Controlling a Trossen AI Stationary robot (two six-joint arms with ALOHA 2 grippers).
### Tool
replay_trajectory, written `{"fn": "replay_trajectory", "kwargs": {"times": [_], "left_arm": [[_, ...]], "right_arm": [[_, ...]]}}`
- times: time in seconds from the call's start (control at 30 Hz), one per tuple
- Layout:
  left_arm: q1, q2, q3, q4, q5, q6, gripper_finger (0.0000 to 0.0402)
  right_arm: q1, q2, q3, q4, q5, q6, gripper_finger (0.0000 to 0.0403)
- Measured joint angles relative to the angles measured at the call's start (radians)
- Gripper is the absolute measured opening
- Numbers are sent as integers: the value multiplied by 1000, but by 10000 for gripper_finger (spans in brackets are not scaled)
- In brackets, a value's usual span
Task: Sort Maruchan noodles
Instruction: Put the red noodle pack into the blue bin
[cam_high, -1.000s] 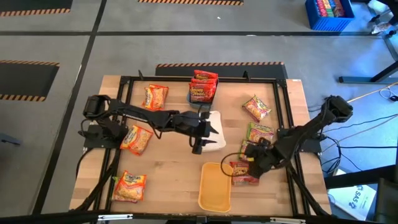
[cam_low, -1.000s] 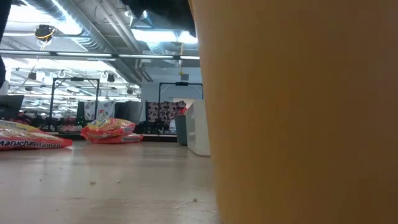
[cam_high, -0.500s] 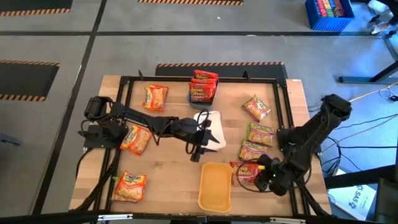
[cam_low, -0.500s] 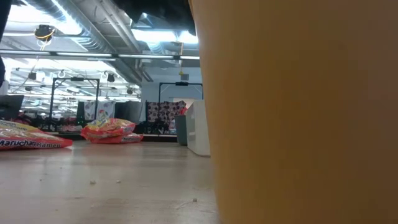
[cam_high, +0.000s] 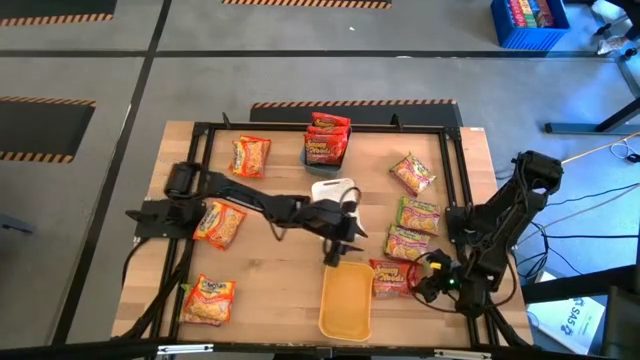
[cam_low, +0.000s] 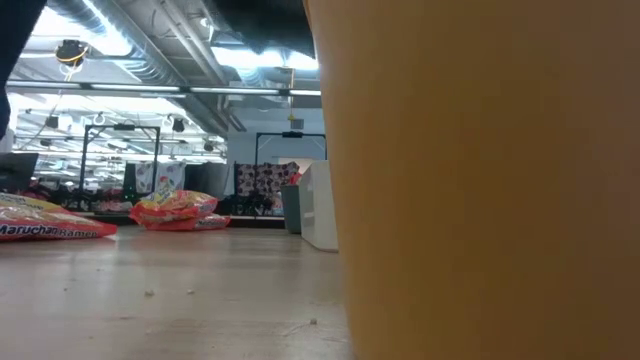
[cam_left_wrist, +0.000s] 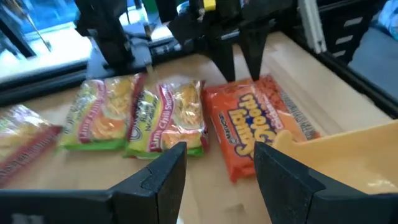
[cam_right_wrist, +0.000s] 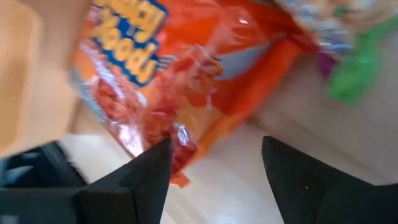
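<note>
From overhead I get even, soft light on the counter, with only faint shadows under the arms and no glare. The low camera is mostly blocked by an orange-yellow tray so close it is a featureless blur; beyond it, bright ceiling lights wash out the upper room. My left wrist feed is slightly soft, its claw fingers out of focus. The right wrist feed is heavily blurred, with glare streaks on a red packet.

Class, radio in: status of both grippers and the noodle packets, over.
Left gripper open, empty, just behind the orange-yellow plastic tray. Right gripper open, empty, beside the red crinkly noodle packet. That packet touches the tray; nothing blocking.
</note>
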Motion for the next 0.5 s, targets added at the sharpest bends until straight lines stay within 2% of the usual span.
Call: {"fn": "replay_trajectory", "kwargs": {"times": [0.1, 0.3, 0.5], "left_arm": [[-1, 77, 113, -58, 1, -36, 180], [-2, 223, 302, -230, 1, -57, 180], [-3, 309, 385, -284, 25, -58, 180]], "right_arm": [[8, 4, -51, 100, 95, -9, 234], [6, 5, -87, 142, 129, -28, 234], [-26, 26, -119, 234, 185, -28, 234]]}}
